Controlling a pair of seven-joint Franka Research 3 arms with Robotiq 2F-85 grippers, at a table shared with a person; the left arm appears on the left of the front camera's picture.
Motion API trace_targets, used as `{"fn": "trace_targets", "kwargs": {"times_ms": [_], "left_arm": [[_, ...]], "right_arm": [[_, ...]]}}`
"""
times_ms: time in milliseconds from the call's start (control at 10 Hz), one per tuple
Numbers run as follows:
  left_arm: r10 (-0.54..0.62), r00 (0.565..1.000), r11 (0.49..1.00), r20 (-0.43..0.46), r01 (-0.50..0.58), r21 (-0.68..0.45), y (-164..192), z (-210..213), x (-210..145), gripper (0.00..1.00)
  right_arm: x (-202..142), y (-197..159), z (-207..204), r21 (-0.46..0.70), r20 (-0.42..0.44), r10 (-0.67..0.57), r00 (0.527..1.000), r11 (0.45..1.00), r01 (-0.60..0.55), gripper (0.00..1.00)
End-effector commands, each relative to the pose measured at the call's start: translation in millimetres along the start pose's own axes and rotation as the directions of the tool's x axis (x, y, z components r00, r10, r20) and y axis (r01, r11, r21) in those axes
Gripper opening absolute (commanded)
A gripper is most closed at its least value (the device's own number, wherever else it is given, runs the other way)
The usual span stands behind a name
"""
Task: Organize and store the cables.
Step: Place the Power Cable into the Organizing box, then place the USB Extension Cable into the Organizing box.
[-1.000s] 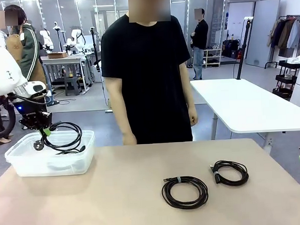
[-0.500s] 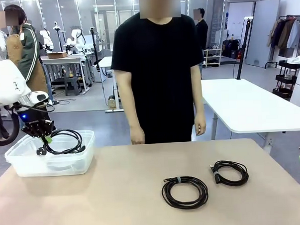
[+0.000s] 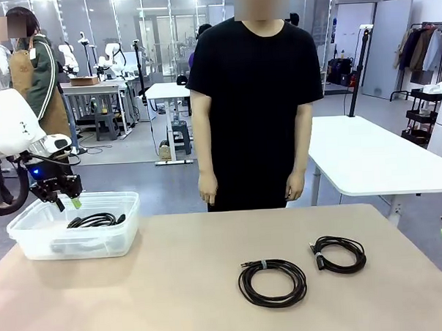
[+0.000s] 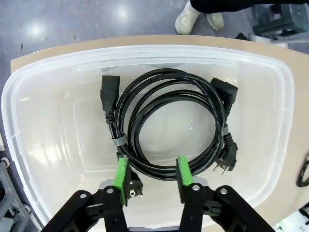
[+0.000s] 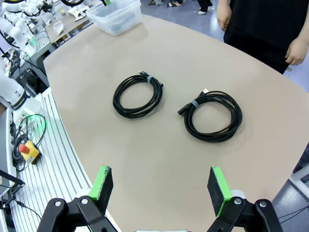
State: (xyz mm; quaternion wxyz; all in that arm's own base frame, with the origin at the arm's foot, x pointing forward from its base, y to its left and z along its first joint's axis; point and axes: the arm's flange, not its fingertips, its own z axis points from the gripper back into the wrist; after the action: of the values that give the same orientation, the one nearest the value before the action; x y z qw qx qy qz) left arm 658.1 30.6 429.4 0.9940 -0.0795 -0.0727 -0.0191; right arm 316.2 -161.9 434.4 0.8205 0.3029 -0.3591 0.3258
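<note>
Two black coiled cables (image 4: 123, 121) with plug ends lie flat inside the clear plastic bin (image 4: 145, 48). My left gripper (image 4: 151, 176) hovers just above them, open, with nothing between its green pads. In the front view the left gripper (image 3: 67, 201) hangs over the bin (image 3: 70, 245) at the table's left, the cables (image 3: 95, 219) resting below it. Two more coiled cables (image 3: 272, 282) (image 3: 339, 253) lie on the table right of centre. My right gripper (image 5: 159, 186) is open, raised to the right of those two coils (image 5: 148, 79) (image 5: 193, 104).
A person in a black shirt (image 3: 255, 98) stands at the far edge of the table, hands hanging at their sides. The bin (image 5: 116, 17) sits near the table's far left corner. Bare tan tabletop (image 3: 175, 285) stretches between the bin and the coils.
My left gripper moved down slightly, then opened and let the cable drop into the bin. The person stepped to the right. The right arm stayed still.
</note>
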Motion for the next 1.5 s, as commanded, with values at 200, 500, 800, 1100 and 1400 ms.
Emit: {"fn": "trace_targets", "kwargs": {"times_ms": [200,500,800,1100,1400], "left_arm": [[0.015,1.0,1.0,0.02,-0.015,0.011,-2.3,4.8,-7.5,1.0],[0.008,1.0,1.0,0.016,-0.008,0.007,-10.0,7.6,-23.7,1.0],[0.007,1.0,1.0,0.006,-0.007,0.001,-2.6,5.7,-1.8,1.0],[0.007,1.0,1.0,0.006,-0.007,0.001,-2.6,5.7,-1.8,1.0],[0.007,1.0,1.0,0.006,-0.007,0.001,-2.6,5.7,-1.8,1.0]], "right_arm": [[0.1,-1.6,-1.2,0.002,0.019,0.012,1.0,1.0,-0.012,1.0],[0.1,-1.6,-1.2,0.002,0.019,0.012,1.0,1.0,-0.012,1.0],[0.1,-1.6,-1.2,0.002,0.019,0.012,1.0,1.0,-0.012,1.0],[0.1,-1.6,-1.2,0.002,0.019,0.012,1.0,1.0,-0.012,1.0],[0.1,-1.6,-1.2,0.002,0.019,0.012,1.0,1.0,-0.012,1.0]]}}
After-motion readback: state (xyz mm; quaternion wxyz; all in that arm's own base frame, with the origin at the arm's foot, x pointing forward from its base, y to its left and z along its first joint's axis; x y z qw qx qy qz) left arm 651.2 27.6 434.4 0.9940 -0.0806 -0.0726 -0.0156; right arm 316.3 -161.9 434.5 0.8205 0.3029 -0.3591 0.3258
